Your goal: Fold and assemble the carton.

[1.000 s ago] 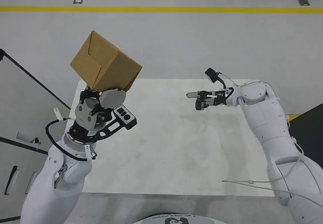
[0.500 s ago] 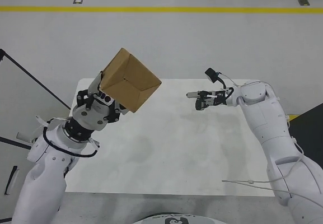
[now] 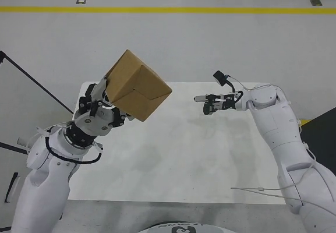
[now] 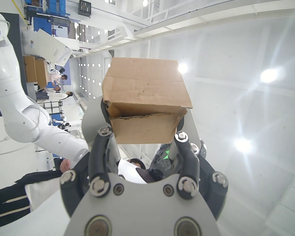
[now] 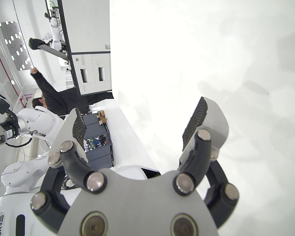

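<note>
The brown carton (image 3: 137,84) is held up in the air above the far left part of the white table (image 3: 185,151), tilted with one corner pointing right. My left gripper (image 3: 110,100) is shut on it from below; the left wrist view shows the carton (image 4: 145,99) between both fingers (image 4: 105,138), its folded flaps facing the camera with a narrow slot between them. My right gripper (image 3: 205,105) hovers over the far right part of the table, apart from the carton. It is open with nothing between its ridged pads (image 5: 196,121).
A dark-framed cabinet (image 3: 4,110) with white panels stands just left of the table. The table's far edge (image 3: 179,83) lies behind both grippers. A thin white cable (image 3: 261,189) lies near the right front corner.
My left arm has swung the carton to the right and turned it, so it now sits more over the table. The right arm has kept still.
</note>
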Controlling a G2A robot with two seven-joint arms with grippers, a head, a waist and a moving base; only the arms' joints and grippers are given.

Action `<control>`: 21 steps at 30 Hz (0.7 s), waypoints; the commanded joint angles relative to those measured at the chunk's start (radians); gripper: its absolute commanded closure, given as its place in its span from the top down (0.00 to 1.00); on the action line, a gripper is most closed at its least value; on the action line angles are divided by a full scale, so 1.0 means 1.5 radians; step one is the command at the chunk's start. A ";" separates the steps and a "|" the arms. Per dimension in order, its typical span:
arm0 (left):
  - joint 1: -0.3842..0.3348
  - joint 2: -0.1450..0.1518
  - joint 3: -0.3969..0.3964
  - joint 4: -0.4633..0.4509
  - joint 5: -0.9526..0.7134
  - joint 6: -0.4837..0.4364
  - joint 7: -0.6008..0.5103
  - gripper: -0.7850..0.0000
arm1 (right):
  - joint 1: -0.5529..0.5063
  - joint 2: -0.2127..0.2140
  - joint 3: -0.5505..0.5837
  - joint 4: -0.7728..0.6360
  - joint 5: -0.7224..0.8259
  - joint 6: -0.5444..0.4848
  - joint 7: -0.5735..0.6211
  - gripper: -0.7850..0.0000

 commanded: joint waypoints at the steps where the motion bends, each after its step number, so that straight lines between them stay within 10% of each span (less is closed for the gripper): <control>1: -0.009 -0.001 0.005 0.021 -0.021 -0.006 -0.041 0.00 | 0.000 0.000 0.000 0.000 0.000 0.000 0.000 1.00; 8: -0.051 -0.002 0.033 0.080 0.051 -0.063 -0.217 0.00 | 0.000 0.000 0.000 0.000 0.000 0.000 0.000 1.00; 21: -0.033 -0.009 0.052 0.100 -0.028 -0.074 -0.200 0.00 | 0.000 0.000 0.000 0.000 0.000 0.000 0.000 1.00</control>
